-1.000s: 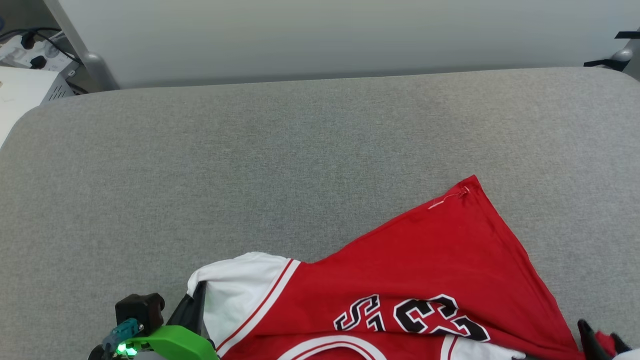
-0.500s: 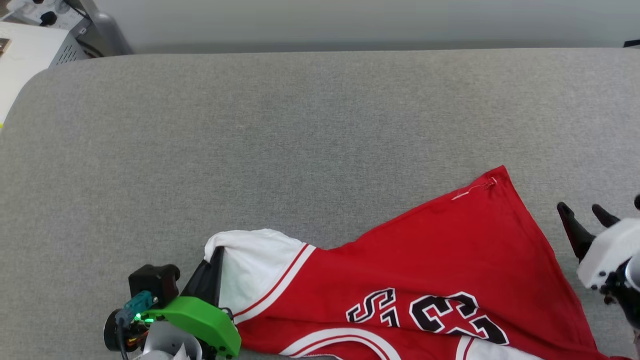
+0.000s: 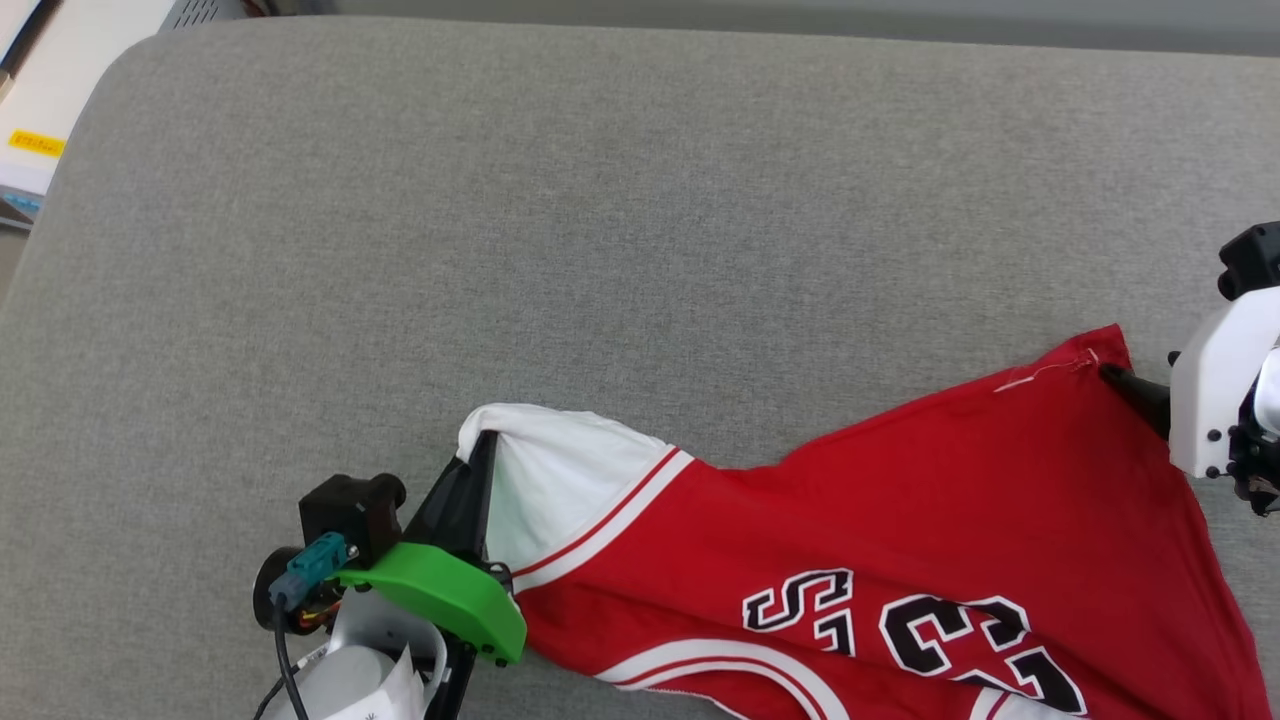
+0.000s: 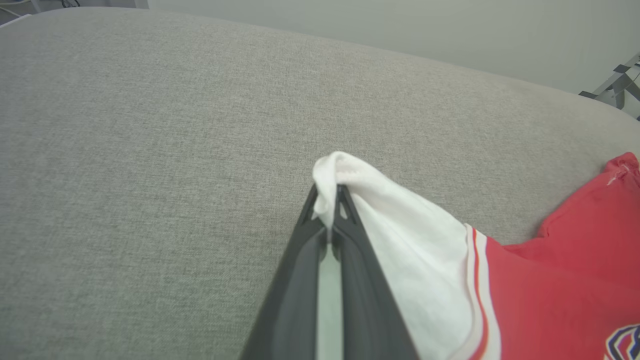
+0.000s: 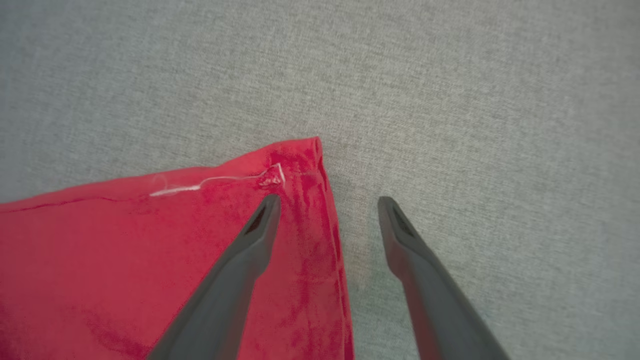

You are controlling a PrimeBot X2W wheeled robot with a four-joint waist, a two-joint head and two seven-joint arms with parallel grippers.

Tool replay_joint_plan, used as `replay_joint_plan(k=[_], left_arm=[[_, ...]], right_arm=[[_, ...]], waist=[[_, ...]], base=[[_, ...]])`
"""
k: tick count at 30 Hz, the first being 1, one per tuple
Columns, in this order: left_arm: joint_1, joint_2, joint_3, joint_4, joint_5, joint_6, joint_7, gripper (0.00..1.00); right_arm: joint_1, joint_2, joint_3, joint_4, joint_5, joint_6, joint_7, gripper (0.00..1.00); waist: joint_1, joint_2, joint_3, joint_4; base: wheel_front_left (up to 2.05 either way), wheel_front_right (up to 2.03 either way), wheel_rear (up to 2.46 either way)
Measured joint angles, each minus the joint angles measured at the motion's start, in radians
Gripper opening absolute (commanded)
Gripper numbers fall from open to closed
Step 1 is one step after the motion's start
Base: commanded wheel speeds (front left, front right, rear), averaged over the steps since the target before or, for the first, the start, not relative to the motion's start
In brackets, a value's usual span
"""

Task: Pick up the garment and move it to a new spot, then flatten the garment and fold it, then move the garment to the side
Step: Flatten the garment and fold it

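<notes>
Flattening, we judged; left gripper (image 4: pixel 327 200) clamped the thin red jersey garment (image 3: pixel 900 520) at nine o'clock; right gripper (image 5: pixel 328 201) gaped astride its two-o'clock corner (image 5: pixel 295 155), needing closure.

Red jersey (image 3: pixel 900 520): thin soft cloth, matt. Grey cushion (image 3: pixel 600 250) beneath jersey: coarse woven fabric, matt. Fingers of left gripper (image 4: pixel 327 192): dark matt plastic. Green cover (image 3: pixel 440 595) beside jersey sleeve: smooth plastic, faint sheen.

light: bright, even, diffused | shadows: soft, faint, cast beside garment (image 3: pixel 900 520) | focus: garment smeared in right wrist view
</notes>
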Motion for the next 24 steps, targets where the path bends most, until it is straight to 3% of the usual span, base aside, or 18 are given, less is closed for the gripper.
replay_joint_plan(k=[8, 9, 10, 11, 12, 17, 24], left_arm=[[-0.027, -0.02, -0.013, 0.016, 0.002, -0.008, -0.022, 0.0], [-0.028, -0.021, -0.013, 0.019, 0.002, -0.008, -0.023, 0.0], [-0.028, -0.021, -0.013, 0.024, 0.002, -0.008, -0.026, 0.0], [-0.028, -0.022, -0.013, 0.028, 0.002, -0.008, -0.029, 0.0], [-0.028, -0.022, -0.013, 0.03, 0.002, -0.008, -0.03, 0.0], [-0.034, -0.022, -0.017, 0.041, 0.002, -0.009, -0.029, 0.0], [-0.048, -0.003, -0.007, 0.055, 0.0, -0.018, -0.024, 0.0]], right_arm=[[-0.04, -0.048, 0.158, 0.057, 0.072, -0.001, -0.032, 1.0], [-0.043, -0.054, 0.169, 0.061, 0.087, -0.001, -0.025, 0.78], [-0.052, -0.063, 0.183, 0.065, 0.102, -0.001, -0.012, 0.36], [-0.06, -0.07, 0.195, 0.065, 0.12, -0.002, -0.001, 0.05], [-0.066, -0.079, 0.207, 0.067, 0.137, -0.002, 0.002, 0.0], [-0.086, -0.095, 0.252, 0.073, 0.195, -0.003, 0.006, 0.0], [-0.095, -0.096, 0.241, 0.083, 0.2, -0.001, -0.107, 0.0]], waist=[[0.0001, -0.0001, 0.069, 0.036], [0.0001, 0.0, 0.073, 0.039], [0.0001, 0.0, 0.077, 0.042], [0.0, -0.0001, 0.08, 0.044], [0.0, -0.0001, 0.083, 0.044], [0.0001, 0.0, 0.08, 0.043], [0.0001, 0.0, 0.034, 0.036]], base=[[0.0, 0.0, 0.0], [0.0, 0.0, 0.0], [0.0, 0.0, 0.0], [0.0, 0.0, 0.0], [0.0, 0.0, 0.0], [0.0, 0.0, 0.0], [0.0, 0.0, 0.0]])
